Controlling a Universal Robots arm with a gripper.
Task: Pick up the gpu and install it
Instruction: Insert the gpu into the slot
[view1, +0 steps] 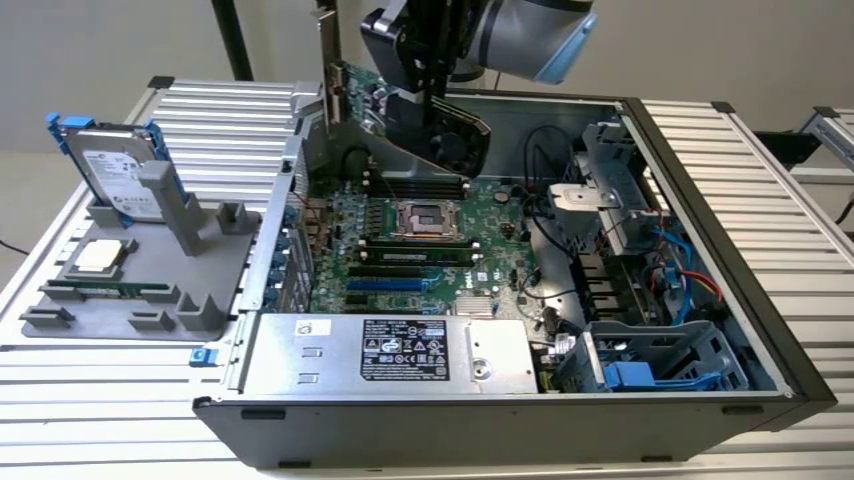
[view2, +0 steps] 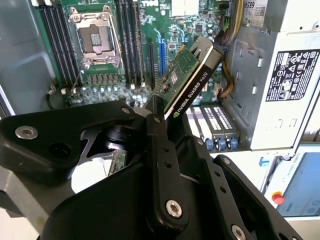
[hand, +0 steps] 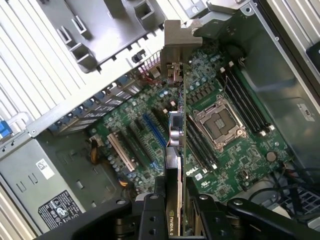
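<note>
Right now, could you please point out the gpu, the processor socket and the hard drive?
gpu (view1: 451, 140): exterior view, black cooler shroud.
processor socket (view1: 430, 216): exterior view, middle of the socket.
hard drive (view1: 111, 166): exterior view, silver face.

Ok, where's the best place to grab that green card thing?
Its top long edge, from above, as the claw grips the gpu: it hangs thin and on edge, so pinching both faces leaves its bottom edge and silver bracket free above the motherboard.
</note>
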